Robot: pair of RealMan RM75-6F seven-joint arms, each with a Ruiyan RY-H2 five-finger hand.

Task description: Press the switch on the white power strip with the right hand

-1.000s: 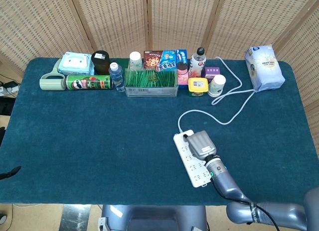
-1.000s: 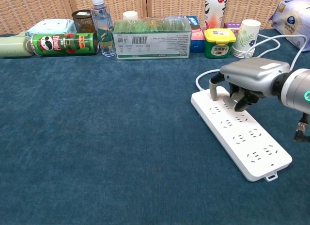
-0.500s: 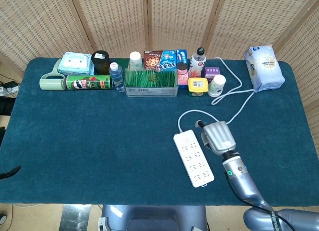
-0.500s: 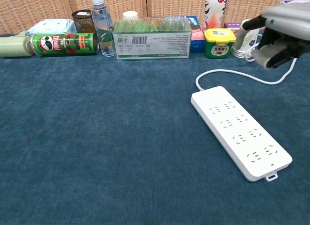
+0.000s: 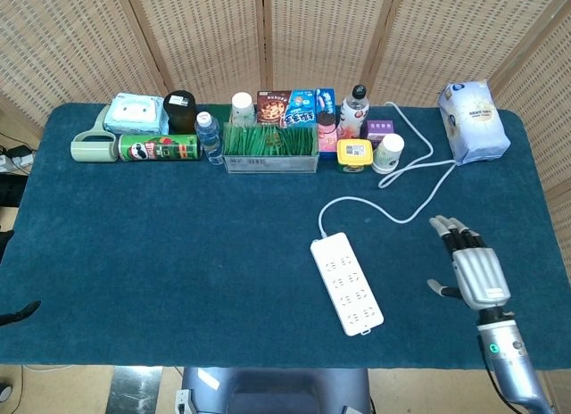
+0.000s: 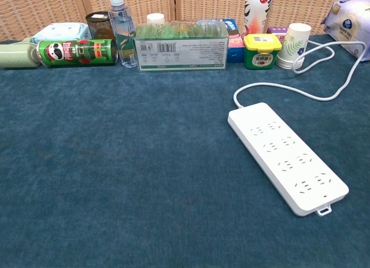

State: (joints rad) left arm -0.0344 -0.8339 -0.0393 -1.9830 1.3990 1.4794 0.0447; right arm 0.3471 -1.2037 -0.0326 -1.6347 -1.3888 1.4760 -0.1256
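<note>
The white power strip [image 5: 346, 284] lies on the blue cloth right of centre, its cord [image 5: 419, 178] looping away toward the back. The chest view shows the power strip [image 6: 287, 156] whole, with nothing over it. My right hand [image 5: 470, 267] hovers well to the right of the strip, fingers stretched out and apart, holding nothing. It is outside the chest view. My left hand just shows at the left edge of the head view.
A row of goods lines the back edge: a green Pringles can [image 5: 159, 147], a water bottle [image 5: 208, 136], a clear box of green items [image 5: 270, 146], a yellow container [image 5: 354, 153], a paper cup [image 5: 389, 152] and a white bag [image 5: 473, 120].
My right hand lifted off the far end of the strip, moved right and toward the front edge, and spread its fingers. It left the chest view.
</note>
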